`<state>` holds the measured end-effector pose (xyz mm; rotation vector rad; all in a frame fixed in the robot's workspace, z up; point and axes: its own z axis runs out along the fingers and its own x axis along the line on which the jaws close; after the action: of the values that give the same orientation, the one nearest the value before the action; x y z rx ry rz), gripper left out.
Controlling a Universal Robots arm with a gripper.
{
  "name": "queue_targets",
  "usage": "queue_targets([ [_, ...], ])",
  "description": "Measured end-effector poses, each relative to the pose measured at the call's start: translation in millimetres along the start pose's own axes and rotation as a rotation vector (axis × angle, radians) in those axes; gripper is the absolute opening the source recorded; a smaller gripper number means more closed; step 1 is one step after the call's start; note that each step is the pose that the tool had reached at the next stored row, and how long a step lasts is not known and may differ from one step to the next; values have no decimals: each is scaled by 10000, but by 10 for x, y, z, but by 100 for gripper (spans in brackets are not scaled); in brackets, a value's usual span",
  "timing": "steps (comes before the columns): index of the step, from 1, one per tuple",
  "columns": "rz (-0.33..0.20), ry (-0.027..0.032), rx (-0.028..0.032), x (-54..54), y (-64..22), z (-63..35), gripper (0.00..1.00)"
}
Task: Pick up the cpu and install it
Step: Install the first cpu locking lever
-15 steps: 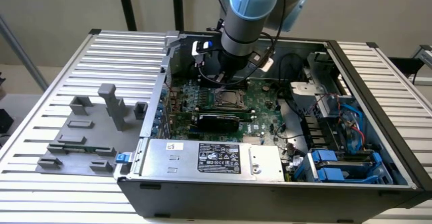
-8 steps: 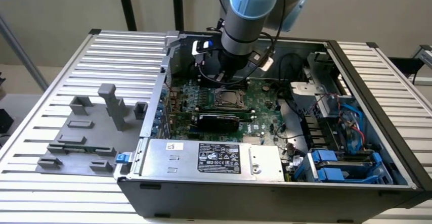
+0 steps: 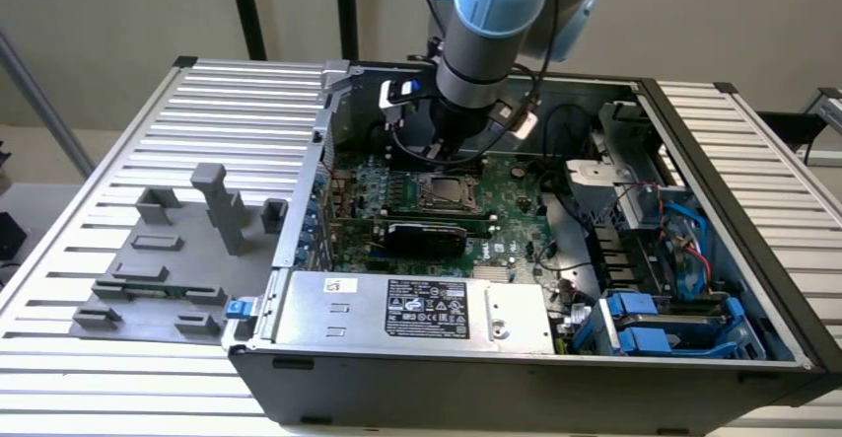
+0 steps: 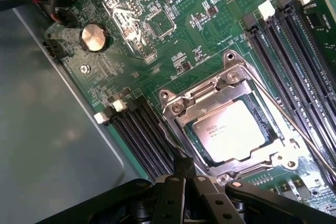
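Observation:
The cpu (image 4: pixel 228 131), a small square chip with a pale silver top, lies flat inside the metal-framed socket (image 4: pixel 231 124) on the green motherboard (image 4: pixel 173 35). My gripper (image 4: pixel 184 174) hovers just beside the socket's edge. Its black fingertips are shut together with nothing between them. In the exterior view the arm (image 3: pixel 471 62) reaches down into the open computer case (image 3: pixel 711 161), right above the socket (image 3: pixel 441 190).
Black memory slots (image 4: pixel 294 51) flank the socket, and a coin battery (image 4: pixel 93 37) sits further off. A silver labelled power supply box (image 3: pixel 414 311) fills the case front. Blue drive bays (image 3: pixel 658 324) stand at the exterior view's right, grey fixture blocks (image 3: pixel 172 259) at its left.

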<state>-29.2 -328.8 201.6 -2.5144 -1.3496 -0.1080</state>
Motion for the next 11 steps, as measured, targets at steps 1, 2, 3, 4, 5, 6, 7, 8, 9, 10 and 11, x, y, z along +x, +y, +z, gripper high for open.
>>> queue_targets([
  [1, 1, -18, -13, 4, 7, 2, 11],
  [2, 3, -38, -25, 9, 14, 5, 11],
  [3, 5, -51, -34, 14, 21, 8, 11],
  [4, 5, -62, -41, 19, 28, 11, 11],
  [5, 6, -72, -47, 26, 35, 13, 11],
  [6, 6, -79, -52, 32, 38, 14, 11],
  [7, 8, -82, -54, 33, 37, 15, 11],
  [8, 7, -82, -54, 34, 37, 15, 11],
  [9, 6, -81, -55, 34, 37, 15, 11],
  [10, 7, -81, -56, 34, 34, 14, 11],
  [11, 7, -79, -54, 32, 31, 14, 11],
])
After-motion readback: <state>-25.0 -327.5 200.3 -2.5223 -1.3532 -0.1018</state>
